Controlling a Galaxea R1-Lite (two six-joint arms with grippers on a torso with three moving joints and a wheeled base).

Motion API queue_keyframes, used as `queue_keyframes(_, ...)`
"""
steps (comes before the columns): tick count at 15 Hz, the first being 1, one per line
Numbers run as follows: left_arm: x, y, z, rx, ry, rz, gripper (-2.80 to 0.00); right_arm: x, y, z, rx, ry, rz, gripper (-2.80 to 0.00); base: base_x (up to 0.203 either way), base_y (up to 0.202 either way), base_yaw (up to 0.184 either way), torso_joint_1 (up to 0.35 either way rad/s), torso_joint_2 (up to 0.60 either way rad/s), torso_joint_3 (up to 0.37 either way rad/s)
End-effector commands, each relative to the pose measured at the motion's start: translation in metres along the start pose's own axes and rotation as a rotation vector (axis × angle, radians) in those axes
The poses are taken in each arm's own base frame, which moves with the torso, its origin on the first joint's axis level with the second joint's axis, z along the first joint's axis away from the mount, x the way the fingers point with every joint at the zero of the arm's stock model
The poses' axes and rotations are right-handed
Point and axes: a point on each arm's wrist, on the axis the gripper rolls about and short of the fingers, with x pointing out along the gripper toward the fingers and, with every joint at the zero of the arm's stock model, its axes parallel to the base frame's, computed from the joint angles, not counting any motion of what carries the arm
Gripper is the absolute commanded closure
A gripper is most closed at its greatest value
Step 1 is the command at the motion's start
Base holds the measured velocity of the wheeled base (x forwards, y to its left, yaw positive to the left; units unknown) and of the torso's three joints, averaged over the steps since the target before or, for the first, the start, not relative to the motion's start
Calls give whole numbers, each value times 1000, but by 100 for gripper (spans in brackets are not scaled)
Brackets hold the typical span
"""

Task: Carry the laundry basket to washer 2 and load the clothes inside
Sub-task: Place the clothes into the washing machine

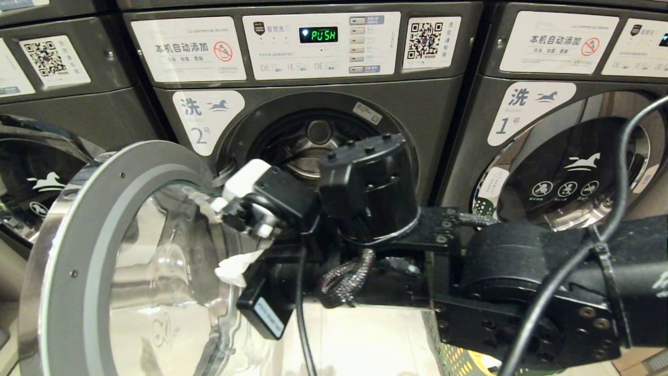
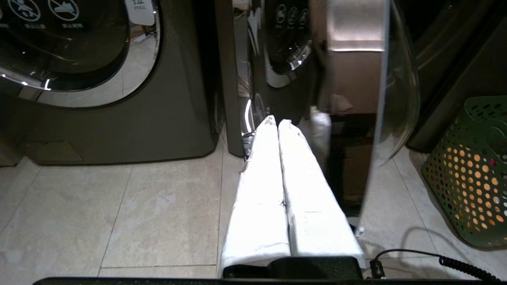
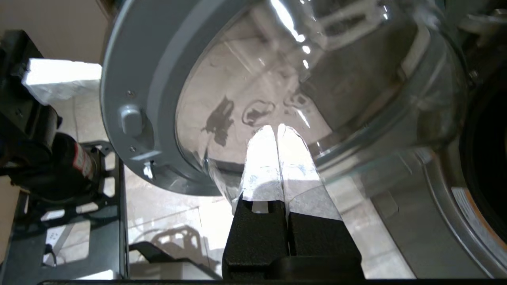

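Washer 2, the dark grey front-loader labelled with the digit 2, stands with its chrome-ringed glass door swung out on the robot's left, so the drum mouth is exposed for loading. No garment shows in the part of the drum that the arm leaves visible. The right gripper reaches across in front of the opening, its white-padded fingers pressed together and holding nothing, the tips at the inner face of the door glass; whether they touch it cannot be told. This reads as pushing the door wider so it will not block the reach. The laundry basket, green and perforated, waits on the floor tiles beside the machine, with yellow-orange cloth showing through its holes. The left gripper hangs low near the door's edge, closed and empty, apparently parked.
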Motion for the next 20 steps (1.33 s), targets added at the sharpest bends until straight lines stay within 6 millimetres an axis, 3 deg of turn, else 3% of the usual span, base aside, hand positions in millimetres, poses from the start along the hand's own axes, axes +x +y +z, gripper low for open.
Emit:
queue_keyframes(1,0,0,0,-1,1,2,0,-29,5,0,-2,-10,-9,0,0,0,0,0,0,0)
queue_keyframes(3,0,0,0,-4,1,2,0,-47,9,-10,-3,-15,-30,0,0,0,0,0,0,0)
queue_keyframes(6,-1,0,6,10,-39,1,0,-72,10,-9,-4,-37,-56,0,0,0,0,0,0,0)
queue_keyframes(8,-10,0,38,44,-210,-8,0,-86,13,-12,-3,-28,-77,0,0,0,0,0,0,0)
queue_keyframes(12,-45,-5,131,139,-400,-206,0,-100,16,-15,-4,-21,-97,0,0,0,0,0,0,0)
queue_keyframes(14,-24,-9,167,151,-310,-378,0,-103,15,-13,-6,-26,-129,0,0,0,0,0,0,0)
queue_keyframes(16,11,-13,195,130,-199,-575,0,-102,15,-13,-6,-24,-130,0,0,0,0,0,0,0)
queue_keyframes(20,80,-19,204,55,0,-832,0,-84,15,-37,9,66,-110,0,0,0,0,0,0,0)
